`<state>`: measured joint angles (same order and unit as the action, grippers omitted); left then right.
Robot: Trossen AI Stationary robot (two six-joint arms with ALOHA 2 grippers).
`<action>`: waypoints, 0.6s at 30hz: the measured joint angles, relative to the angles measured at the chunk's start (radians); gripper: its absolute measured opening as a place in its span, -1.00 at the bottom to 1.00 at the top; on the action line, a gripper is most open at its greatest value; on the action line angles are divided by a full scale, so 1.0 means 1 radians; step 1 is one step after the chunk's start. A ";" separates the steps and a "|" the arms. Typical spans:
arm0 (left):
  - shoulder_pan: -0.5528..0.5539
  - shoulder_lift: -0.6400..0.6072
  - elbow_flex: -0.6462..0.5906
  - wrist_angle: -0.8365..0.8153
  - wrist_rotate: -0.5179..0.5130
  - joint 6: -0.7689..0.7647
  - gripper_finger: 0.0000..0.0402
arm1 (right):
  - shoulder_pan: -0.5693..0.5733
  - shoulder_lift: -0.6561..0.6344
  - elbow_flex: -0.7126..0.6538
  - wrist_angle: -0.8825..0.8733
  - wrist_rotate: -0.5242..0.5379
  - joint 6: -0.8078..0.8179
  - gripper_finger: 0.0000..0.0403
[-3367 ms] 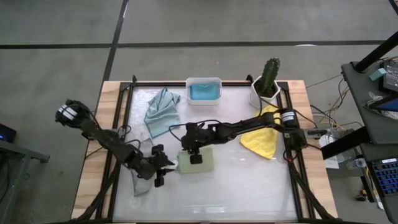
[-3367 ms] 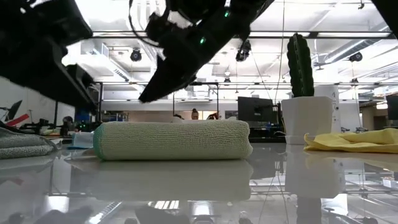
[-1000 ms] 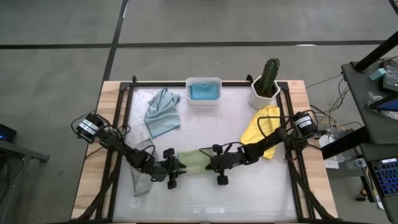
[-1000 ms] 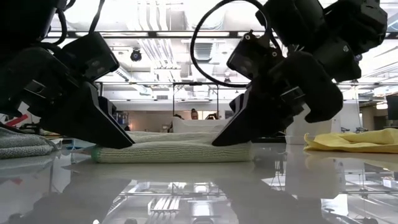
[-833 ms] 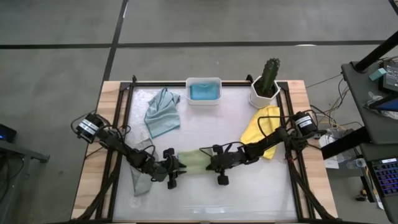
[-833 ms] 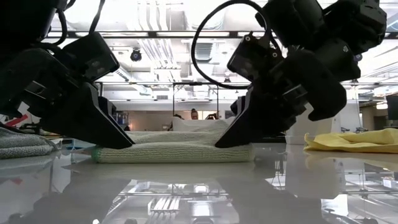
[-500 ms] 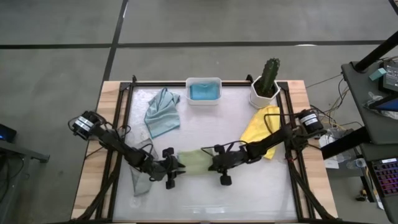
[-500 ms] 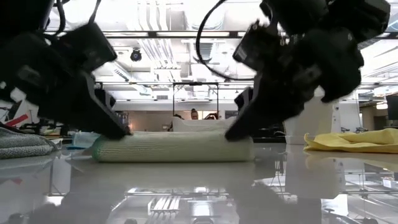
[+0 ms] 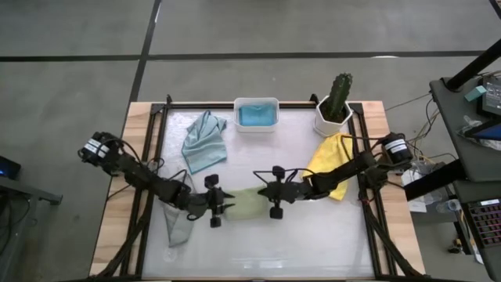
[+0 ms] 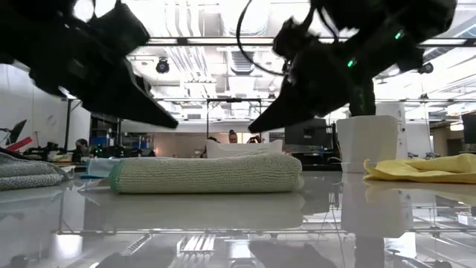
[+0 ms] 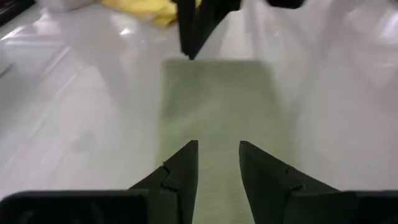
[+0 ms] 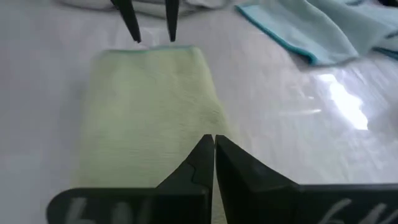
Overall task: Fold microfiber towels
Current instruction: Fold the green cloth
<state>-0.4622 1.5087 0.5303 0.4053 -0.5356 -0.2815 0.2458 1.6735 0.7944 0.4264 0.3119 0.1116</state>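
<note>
A folded sage-green microfiber towel (image 9: 247, 205) lies at centre frame on the white worktop (image 9: 313, 243); the left hand (image 9: 221, 207) hovers part-open, the right hand (image 9: 264, 194) closed, neither gripping. Soft, light, floppy: best pinched at corners

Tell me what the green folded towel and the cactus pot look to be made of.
Green towel: soft microfiber-like cloth, matte, with a fine ribbed nap and rounded folded edges. Cactus pot: hard, smooth white material, probably ceramic or plastic; its faint sheen does not settle which.
</note>
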 joint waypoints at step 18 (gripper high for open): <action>0.082 0.134 -0.040 -0.007 -0.002 -0.131 -0.49 | -0.030 0.115 -0.005 -0.039 0.003 0.031 -0.96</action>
<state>-0.3805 1.6428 0.4908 0.3982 -0.5377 -0.4123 0.2153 1.7885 0.7891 0.3870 0.3149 0.1430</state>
